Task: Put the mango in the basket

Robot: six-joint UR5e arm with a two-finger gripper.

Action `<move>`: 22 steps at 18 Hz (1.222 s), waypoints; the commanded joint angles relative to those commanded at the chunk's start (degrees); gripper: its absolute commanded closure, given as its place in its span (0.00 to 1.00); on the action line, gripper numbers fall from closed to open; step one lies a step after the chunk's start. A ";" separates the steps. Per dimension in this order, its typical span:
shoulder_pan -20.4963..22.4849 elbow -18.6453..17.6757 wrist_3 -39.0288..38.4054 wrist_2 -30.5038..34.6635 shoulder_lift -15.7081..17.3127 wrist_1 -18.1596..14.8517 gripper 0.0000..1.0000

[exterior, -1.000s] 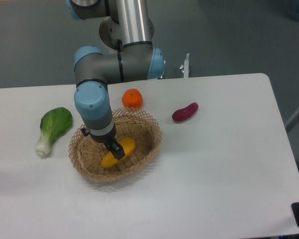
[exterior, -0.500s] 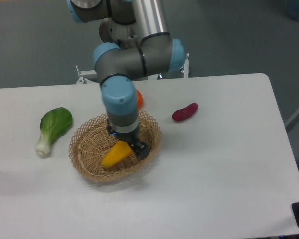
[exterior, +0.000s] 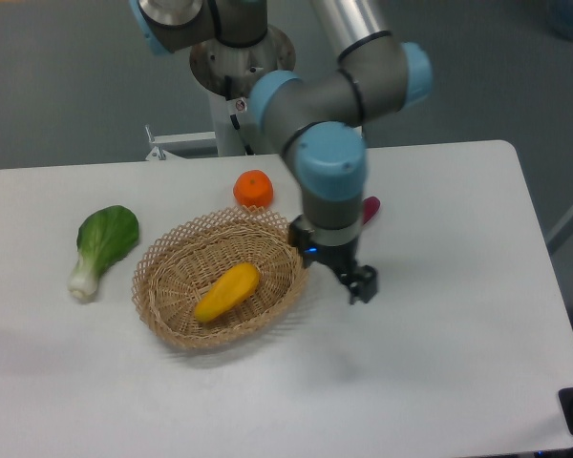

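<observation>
Now the mango (exterior: 227, 292) is lying diagonally inside the wicker basket (exterior: 177, 327), toward the table's (exterior: 439, 382) left half. Beside the basket's right rim, the gripper (exterior: 360, 283) is hanging empty; its jaws are wide open.

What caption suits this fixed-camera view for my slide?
Mango lies in the basket; gripper hangs empty beside it.

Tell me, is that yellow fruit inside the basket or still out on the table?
Inside. The mango lies on the floor of the wicker basket, ringed by its rim; the gripper is off to the right, holding nothing.
</observation>
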 joint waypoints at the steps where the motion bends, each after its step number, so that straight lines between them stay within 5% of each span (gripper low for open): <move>1: 1.32 1.05 1.05 -0.09 -0.44 0.00 0.00; 8: 5.72 11.69 1.85 0.00 -6.41 -8.09 0.00; 12: 8.88 11.96 8.87 0.00 -6.77 -7.91 0.00; 22: 10.56 12.75 10.56 0.09 -8.44 -7.38 0.00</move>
